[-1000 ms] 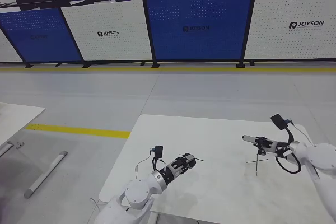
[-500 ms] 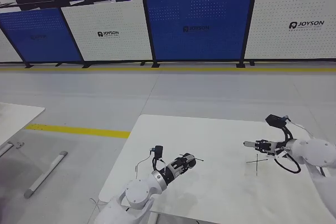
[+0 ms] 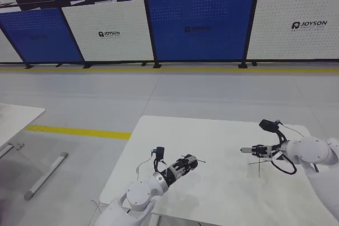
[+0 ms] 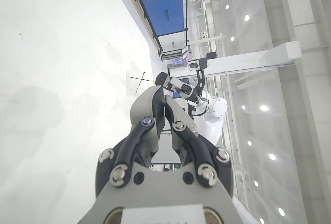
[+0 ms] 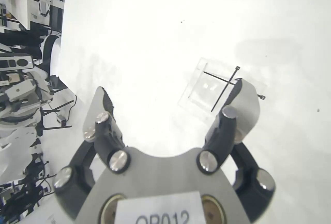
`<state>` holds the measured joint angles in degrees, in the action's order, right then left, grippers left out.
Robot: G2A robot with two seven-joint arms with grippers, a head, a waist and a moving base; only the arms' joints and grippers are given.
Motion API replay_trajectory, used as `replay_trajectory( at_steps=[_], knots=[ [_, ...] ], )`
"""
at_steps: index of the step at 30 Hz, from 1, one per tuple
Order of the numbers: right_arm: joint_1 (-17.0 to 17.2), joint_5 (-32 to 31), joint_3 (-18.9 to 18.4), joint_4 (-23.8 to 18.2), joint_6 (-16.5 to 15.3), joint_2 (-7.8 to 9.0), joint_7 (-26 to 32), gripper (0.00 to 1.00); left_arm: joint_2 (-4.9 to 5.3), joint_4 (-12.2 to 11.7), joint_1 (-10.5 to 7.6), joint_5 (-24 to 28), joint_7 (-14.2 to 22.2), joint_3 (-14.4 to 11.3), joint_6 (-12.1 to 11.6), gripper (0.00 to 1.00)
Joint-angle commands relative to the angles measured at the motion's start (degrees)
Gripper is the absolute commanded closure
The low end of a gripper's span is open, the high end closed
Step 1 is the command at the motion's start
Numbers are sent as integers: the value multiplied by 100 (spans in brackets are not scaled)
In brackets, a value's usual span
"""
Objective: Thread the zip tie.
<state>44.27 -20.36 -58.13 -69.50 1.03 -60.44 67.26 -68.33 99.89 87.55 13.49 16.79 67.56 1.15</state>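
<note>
Two black zip ties (image 3: pixel 259 163) lie crossed on a clear flat sheet (image 5: pixel 199 95) at the right of the white table (image 3: pixel 214 135); the crossed zip ties (image 5: pixel 219 78) lie just beyond one finger in the right wrist view. My right gripper (image 3: pixel 244 150) (image 5: pixel 173 94) is open and empty, hovering just left of them. My left gripper (image 3: pixel 191 160) (image 4: pixel 162 91) sits low at the table's front left, shut on a thin black zip tie whose ends stick out on both sides. The crossed zip ties (image 4: pixel 141 79) and the right gripper (image 4: pixel 161 80) appear far off in the left wrist view.
The table's left edge drops to a grey floor with a yellow line (image 3: pixel 79 132). Another white table (image 3: pixel 8 121) stands at the far left. Blue and white panels (image 3: pixel 198 28) line the back.
My right gripper has moved left and lower, closer to the table beside the crossed zip ties. The left arm has not moved.
</note>
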Motion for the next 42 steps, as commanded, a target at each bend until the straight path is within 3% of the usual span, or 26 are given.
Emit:
replay_trajectory(
  at_steps=[1,5,8,17,23,35,36,37,39,42],
  knots=[
    [29,-9,1,-5,20,8,75,0,0,0,0,0,0,0,0,100],
    [-200,-131,101,113,315,1,614,0,0,0,0,0,0,0,0,100],
    [-420,-319,311,334,752,-53,908,0,0,0,0,0,0,0,0,100],
    [-403,-324,316,338,749,-53,881,0,0,0,0,0,0,0,0,100],
    [-548,-741,625,291,977,-112,1026,0,0,0,0,0,0,0,0,100],
    [-445,-701,581,273,853,-111,740,0,0,0,0,0,0,0,0,100],
    [-441,-685,567,293,837,-109,738,2,0,0,0,0,0,0,0,100],
    [-443,-672,557,314,837,-108,746,14,0,0,0,0,0,0,0,100],
    [-456,-689,562,349,830,-109,784,8,0,0,0,0,0,0,0,100],
    [-467,-750,586,381,895,-112,826,12,0,0,0,0,0,0,0,100]
  ],
)
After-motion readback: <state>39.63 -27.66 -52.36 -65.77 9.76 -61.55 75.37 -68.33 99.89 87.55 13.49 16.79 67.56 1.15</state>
